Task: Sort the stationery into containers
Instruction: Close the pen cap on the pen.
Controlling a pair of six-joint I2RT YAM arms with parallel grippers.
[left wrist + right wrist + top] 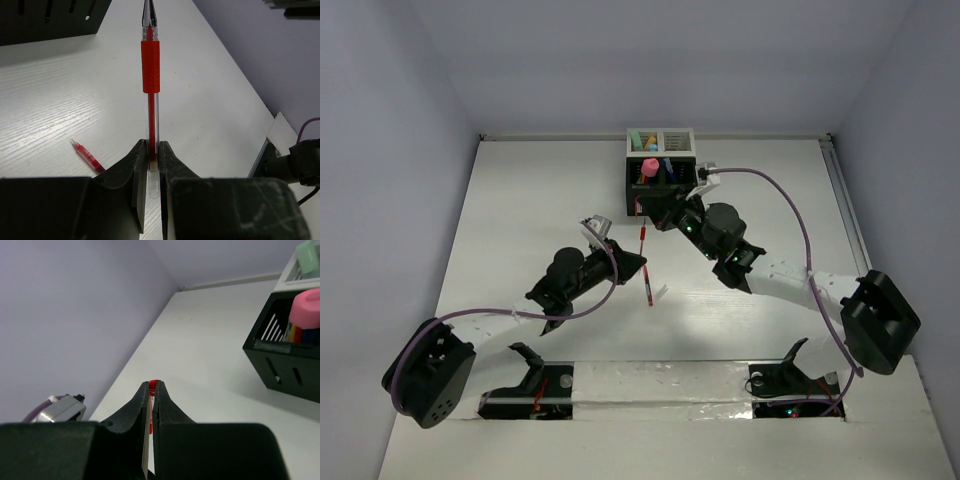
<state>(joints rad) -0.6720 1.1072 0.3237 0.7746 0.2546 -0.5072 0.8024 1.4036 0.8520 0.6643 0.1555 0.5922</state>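
Left gripper pinches the red pen by its tail, with the barrel running straight ahead of the fingers towards the black box. Right gripper is pressed almost closed on a red piece, and I can't tell what it is. A pink marker already stands in the black box, and there's more in the white box. Another red pen lies on the table near the left fingers, so I'd call it mid-job, with at least these left to file

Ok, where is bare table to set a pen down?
Bare white tabletop lies left of the black slotted box and right of the right arm. Crowded in front of that box: left gripper pinching a red pen and right gripper pinching a red piece, plus a loose red pen.
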